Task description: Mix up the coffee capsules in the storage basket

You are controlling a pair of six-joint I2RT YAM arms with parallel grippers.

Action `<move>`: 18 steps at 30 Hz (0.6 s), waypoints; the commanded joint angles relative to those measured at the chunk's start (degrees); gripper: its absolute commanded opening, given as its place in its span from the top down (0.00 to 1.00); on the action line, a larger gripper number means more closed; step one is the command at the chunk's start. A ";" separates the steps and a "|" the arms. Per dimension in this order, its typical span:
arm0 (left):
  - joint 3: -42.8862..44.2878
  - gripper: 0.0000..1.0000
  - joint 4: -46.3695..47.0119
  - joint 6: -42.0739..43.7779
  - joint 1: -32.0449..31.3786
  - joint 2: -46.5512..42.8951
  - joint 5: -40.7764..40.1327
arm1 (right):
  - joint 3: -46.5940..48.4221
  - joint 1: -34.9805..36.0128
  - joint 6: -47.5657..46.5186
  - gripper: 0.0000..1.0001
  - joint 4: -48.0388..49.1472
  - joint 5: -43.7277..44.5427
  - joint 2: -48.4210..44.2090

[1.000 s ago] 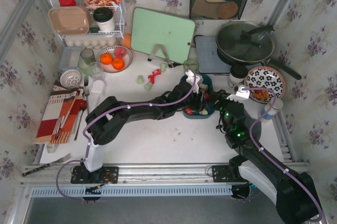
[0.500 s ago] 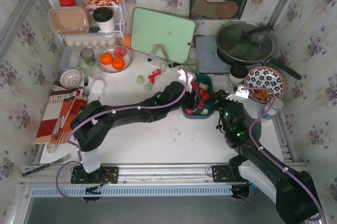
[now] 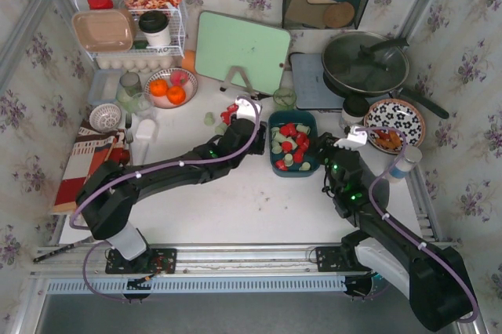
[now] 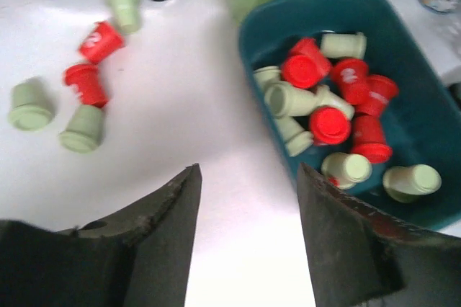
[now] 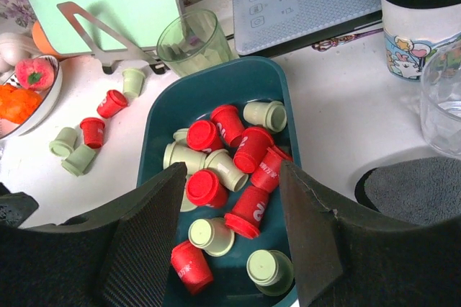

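The storage basket is glossy teal plastic, and the coffee capsules in it are smooth plastic. Just behind it stands a green cup of clear glass. The right end effector has rough, matt black fingers.

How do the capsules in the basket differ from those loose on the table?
The basket capsules are many, heaped and touching; the loose capsules are few, mostly close together. Basket capsules lie inside the storage basket; loose capsules on the table. Both mix red and pale green.
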 commanded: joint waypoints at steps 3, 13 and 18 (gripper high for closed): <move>-0.51 0.38 -7.42 -1.53 4.02 -1.76 -5.22 | 1.04 0.04 -0.49 0.38 1.93 -0.84 1.47; 4.13 0.37 -17.63 -3.53 20.64 1.52 12.80 | 1.71 0.04 -0.65 0.38 1.80 -1.81 3.22; 14.52 0.38 -26.68 2.26 24.63 8.49 17.16 | 1.81 0.00 -0.80 0.38 1.72 -1.61 3.36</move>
